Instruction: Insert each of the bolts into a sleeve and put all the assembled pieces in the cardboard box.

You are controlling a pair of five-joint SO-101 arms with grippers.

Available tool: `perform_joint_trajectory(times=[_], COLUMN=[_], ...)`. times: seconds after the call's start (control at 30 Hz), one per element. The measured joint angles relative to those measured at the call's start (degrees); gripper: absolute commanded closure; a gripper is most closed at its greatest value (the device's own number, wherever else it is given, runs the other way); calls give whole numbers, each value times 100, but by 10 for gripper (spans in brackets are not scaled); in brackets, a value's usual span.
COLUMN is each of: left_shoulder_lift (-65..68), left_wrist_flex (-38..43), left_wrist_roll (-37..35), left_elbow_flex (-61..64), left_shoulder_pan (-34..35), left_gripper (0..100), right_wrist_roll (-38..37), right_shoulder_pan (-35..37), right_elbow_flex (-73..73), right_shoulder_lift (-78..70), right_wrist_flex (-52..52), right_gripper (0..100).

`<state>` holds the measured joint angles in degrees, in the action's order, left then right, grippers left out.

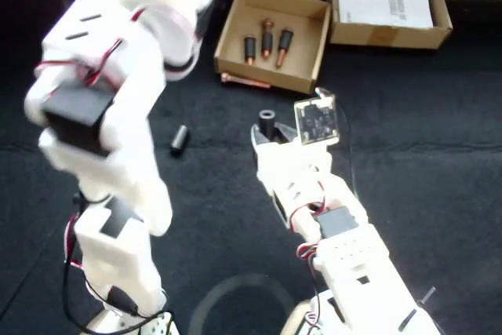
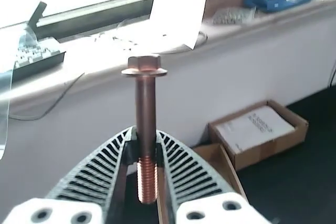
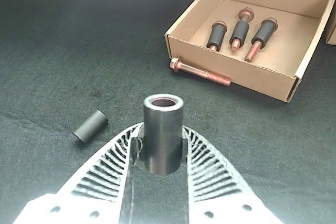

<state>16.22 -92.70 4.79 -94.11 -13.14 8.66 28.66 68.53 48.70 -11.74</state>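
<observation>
My left gripper [image 2: 147,153] is shut on a copper bolt [image 2: 145,124], held head up and high above the table. My right gripper [image 3: 160,150] is shut on a dark sleeve [image 3: 163,132] standing upright with its bore open; in the high view that sleeve [image 1: 267,124] is at the tip of the right gripper [image 1: 265,137], in front of the cardboard box [image 1: 307,43]. The box [image 3: 231,74] holds three assembled pieces [image 3: 241,32]. A loose bolt [image 3: 199,72] lies against its front wall. A second sleeve [image 3: 90,125] lies on its side on the mat [image 1: 180,139].
A second cardboard box [image 1: 388,5] with a printed sheet inside stands at the back right. The raised left arm [image 1: 110,100] covers much of the table's left side. The black mat [image 1: 439,162] lies bare to the right.
</observation>
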Motion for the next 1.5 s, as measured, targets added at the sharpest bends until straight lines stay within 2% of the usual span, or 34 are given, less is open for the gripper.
perform_joint_trajectory(times=[0.1,0.2,0.3,0.43,0.63,0.77,0.87,0.97,1.2,1.3,1.5], left_shoulder_lift=[-281,-580,-1037,-1996,-3868,-4738,-5275,-5855,-7103,-7270,-7305], left_wrist_flex=[-703,-870,-914,-914,-914,-712,-35,1029,4404,5565,7297], left_wrist_roll=[-281,-703,-809,-862,-897,-1310,-1433,-1459,-1459,-1468,-1468], left_elbow_flex=[0,158,835,2488,5679,7464,8774,10171,13231,13969,14822], left_shoulder_pan=[0,176,281,273,88,9,35,-9,-18,-26,-26], left_gripper=[992,992,992,992,992,992,992,992,992,992,992], right_wrist_roll=[0,0,0,0,0,0,0,0,0,0,0], right_shoulder_pan=[0,0,0,0,0,0,0,0,0,0,0], right_elbow_flex=[0,0,0,0,0,97,167,176,176,176,343], right_shoulder_lift=[0,0,0,0,0,0,0,0,0,0,0], right_wrist_flex=[0,0,0,0,0,0,0,0,18,18,580], right_gripper=[992,992,992,992,992,992,992,992,992,992,992])
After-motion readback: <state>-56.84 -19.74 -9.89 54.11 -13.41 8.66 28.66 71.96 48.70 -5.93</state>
